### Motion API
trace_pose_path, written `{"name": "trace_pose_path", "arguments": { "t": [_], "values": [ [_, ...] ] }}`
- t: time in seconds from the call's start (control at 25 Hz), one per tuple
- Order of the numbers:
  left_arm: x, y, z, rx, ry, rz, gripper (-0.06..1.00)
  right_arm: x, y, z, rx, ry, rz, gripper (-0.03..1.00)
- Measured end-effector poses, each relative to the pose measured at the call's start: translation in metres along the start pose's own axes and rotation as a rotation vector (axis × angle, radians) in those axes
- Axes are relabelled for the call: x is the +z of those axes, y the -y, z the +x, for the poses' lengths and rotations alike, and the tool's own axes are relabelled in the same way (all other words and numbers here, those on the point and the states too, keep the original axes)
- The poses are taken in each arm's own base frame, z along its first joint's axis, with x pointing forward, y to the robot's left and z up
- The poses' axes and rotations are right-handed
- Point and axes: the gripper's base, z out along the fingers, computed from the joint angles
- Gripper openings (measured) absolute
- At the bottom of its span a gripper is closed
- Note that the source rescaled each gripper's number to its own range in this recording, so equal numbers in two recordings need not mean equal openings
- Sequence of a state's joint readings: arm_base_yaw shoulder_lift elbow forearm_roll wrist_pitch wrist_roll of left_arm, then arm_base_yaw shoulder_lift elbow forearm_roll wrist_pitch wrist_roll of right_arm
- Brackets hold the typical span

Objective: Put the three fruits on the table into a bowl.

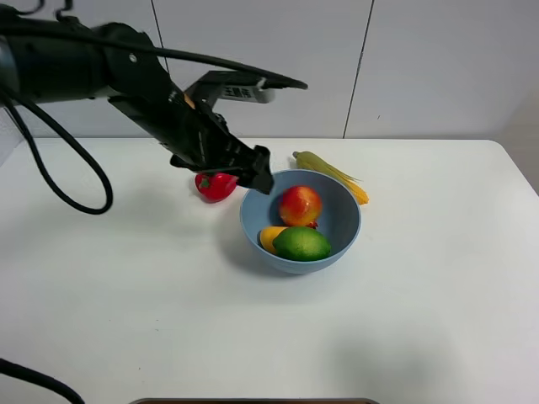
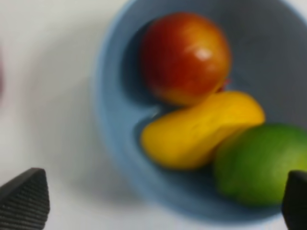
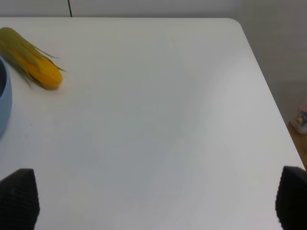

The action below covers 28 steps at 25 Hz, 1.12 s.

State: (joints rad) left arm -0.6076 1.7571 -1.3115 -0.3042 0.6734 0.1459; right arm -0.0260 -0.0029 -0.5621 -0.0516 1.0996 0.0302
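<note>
All three fruits lie in the light-blue bowl (image 1: 345, 227) near the middle of the white table (image 1: 126, 295): a red pomegranate (image 1: 300, 204) at the back, a green lime (image 1: 301, 243) in front and a yellow-orange mango (image 1: 269, 236) at the left, partly under the lime. My left gripper (image 1: 257, 172) hangs open just above the bowl's back-left rim, holding nothing. The left wrist view looks down on the pomegranate (image 2: 184, 57), mango (image 2: 201, 129), lime (image 2: 254, 163) and bowl (image 2: 110, 120) between the spread tips of the left gripper (image 2: 160, 203). My right gripper (image 3: 154, 201) stands open over bare table.
A red bell pepper (image 1: 216, 185) lies just left of the bowl, under the left arm. A corn cob (image 1: 333, 172) lies behind the bowl to the right; the right wrist view shows the cob (image 3: 33, 60), the bowl's edge (image 3: 2, 100) and the table's right edge.
</note>
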Motion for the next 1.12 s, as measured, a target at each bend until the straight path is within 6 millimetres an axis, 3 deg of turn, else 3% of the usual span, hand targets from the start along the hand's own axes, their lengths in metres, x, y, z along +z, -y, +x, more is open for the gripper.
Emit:
{"name": "trace_pose_path", "arguments": {
  "t": [0.32,0.56,0.72,0.88,0.96,1.12],
  "values": [
    [-0.084,-0.045,0.014,-0.09,-0.077,-0.105,0.98,0.0,0.0,0.0,0.0,0.0,0.0,1.0],
    [-0.139,-0.061,0.036,-0.135,-0.155,-0.21,0.98,0.0,0.0,0.0,0.0,0.0,0.0,1.0],
    [-0.174,-0.063,0.046,-0.153,-0.113,-0.315,0.98,0.0,0.0,0.0,0.0,0.0,0.0,1.0],
    [-0.22,-0.054,0.061,-0.139,0.014,-0.419,0.98,0.0,0.0,0.0,0.0,0.0,0.0,1.0],
    [-0.242,-0.048,0.078,-0.145,0.076,-0.463,0.98,0.0,0.0,0.0,0.0,0.0,0.0,1.0],
    [-0.264,-0.047,0.124,-0.228,0.133,-0.523,0.98,0.0,0.0,0.0,0.0,0.0,0.0,1.0]
  ]
}}
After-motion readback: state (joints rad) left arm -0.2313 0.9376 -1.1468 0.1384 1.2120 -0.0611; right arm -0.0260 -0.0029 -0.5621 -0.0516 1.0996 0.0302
